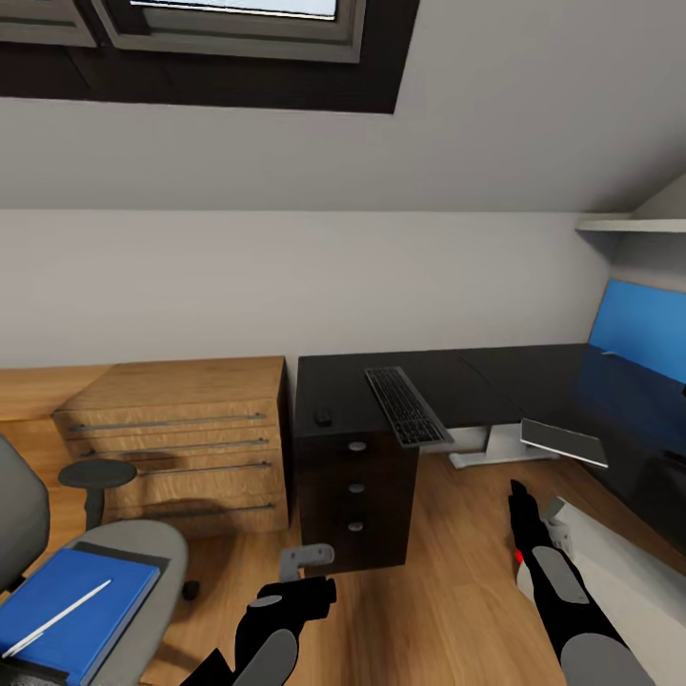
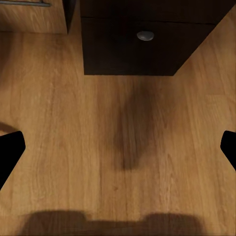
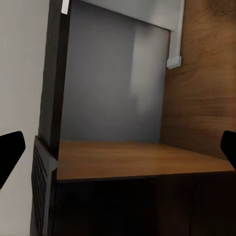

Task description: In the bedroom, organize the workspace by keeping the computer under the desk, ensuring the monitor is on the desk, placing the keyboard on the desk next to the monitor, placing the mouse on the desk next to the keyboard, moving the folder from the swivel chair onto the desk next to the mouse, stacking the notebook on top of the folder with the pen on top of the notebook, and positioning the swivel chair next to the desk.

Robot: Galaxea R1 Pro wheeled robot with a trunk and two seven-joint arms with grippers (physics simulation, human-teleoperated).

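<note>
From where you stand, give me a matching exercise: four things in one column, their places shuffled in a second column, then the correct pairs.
Things:
1. keyboard
2. mouse
3. pen
4. light-wood chest

Places:
A. lying on the blue flat item on the swivel chair seat
B. on the floor, beside the desk drawer unit
C. on the desk, one end jutting past its front edge
D. on the desk corner above the drawers

Pairs: 1-C, 2-D, 3-A, 4-B
</note>
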